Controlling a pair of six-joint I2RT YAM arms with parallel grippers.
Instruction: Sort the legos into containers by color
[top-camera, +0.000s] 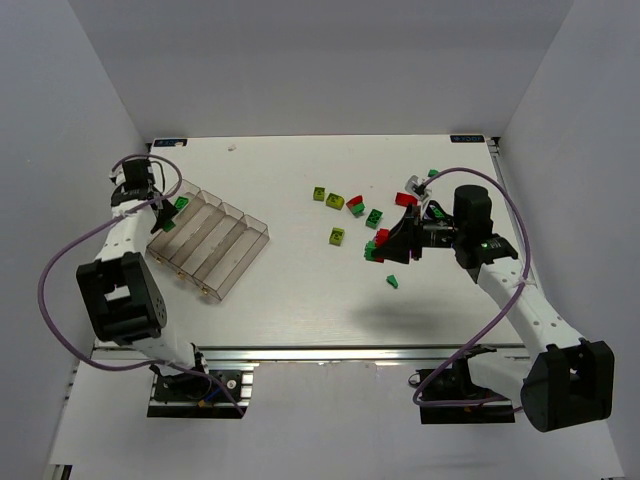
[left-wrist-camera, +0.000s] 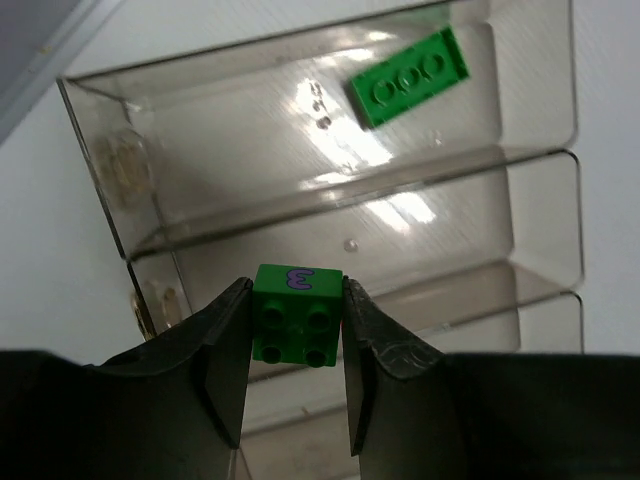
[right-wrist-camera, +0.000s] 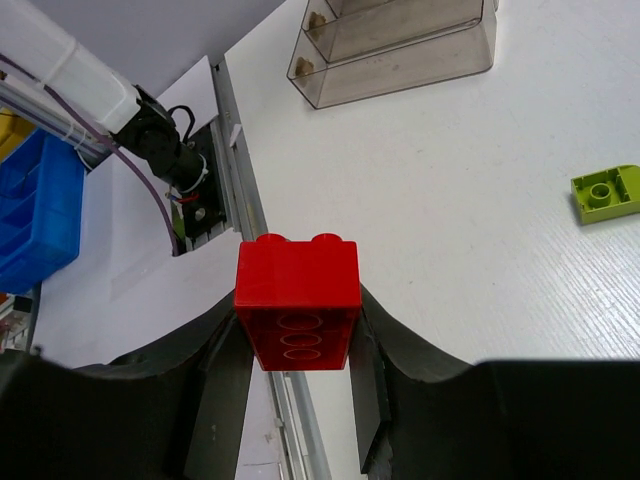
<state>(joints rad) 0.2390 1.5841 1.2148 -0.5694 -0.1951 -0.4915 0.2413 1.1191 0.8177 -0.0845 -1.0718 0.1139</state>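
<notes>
Jaws: left gripper (left-wrist-camera: 296, 305) pinches green brick (left-wrist-camera: 297, 325) over tray (left-wrist-camera: 100, 150); right gripper (right-wrist-camera: 298, 335) pinches red brick (right-wrist-camera: 298, 285).
Risk: off-centre drop clips divider (left-wrist-camera: 330, 185), wrong slot.

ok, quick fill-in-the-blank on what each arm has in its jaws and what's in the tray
1. The left gripper holds a purple-marked brick whose body is ____.
2. The right gripper holds a plain brick coloured ____.
3. The flat piece lying in the clear tray is ____.

Missing words: green; red; green.
</notes>
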